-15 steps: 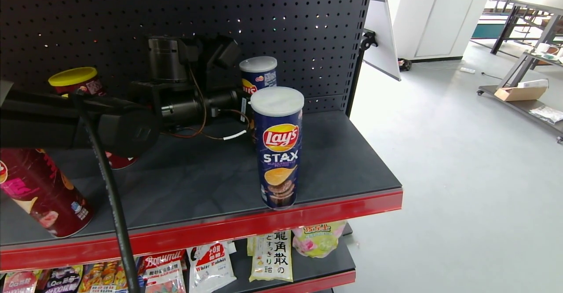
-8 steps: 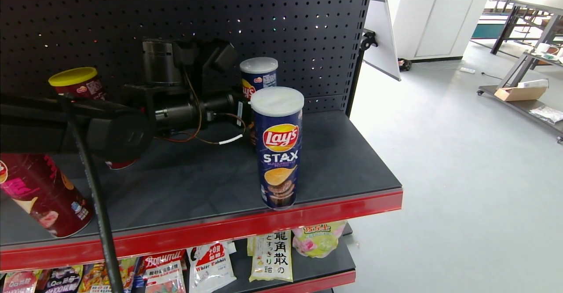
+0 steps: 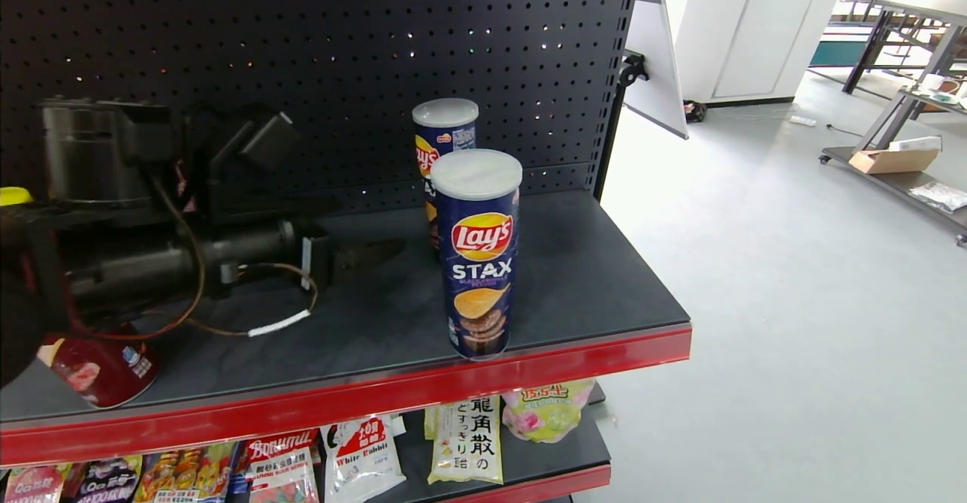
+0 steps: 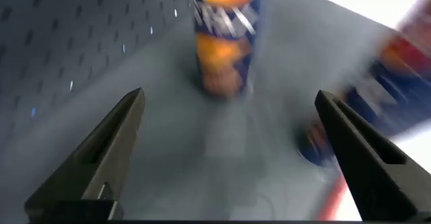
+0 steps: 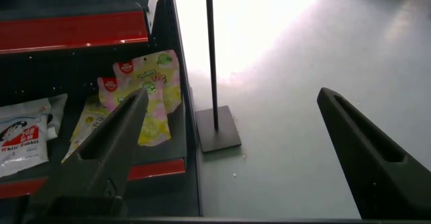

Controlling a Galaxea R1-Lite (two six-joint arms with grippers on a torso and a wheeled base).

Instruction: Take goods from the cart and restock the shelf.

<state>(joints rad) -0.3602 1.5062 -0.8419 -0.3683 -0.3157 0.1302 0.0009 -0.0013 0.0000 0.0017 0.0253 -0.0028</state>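
The front can [image 3: 477, 254] stands upright at the red front edge of the shelf [image 3: 589, 291], with a second can [image 3: 444, 129] just behind it by the pegboard [image 3: 302, 35]. Left of the front can, the left tool [image 4: 229, 95] hangs over the shelf, spread and empty. Farther left is a red can [image 3: 98, 371], partly hidden by the arm. Below the front can, snack bags [image 3: 468, 435] fill a lower shelf [image 3: 544, 450]. To its right is grey floor [image 3: 793, 299]. The right tool [image 5: 232, 93] is spread and empty.
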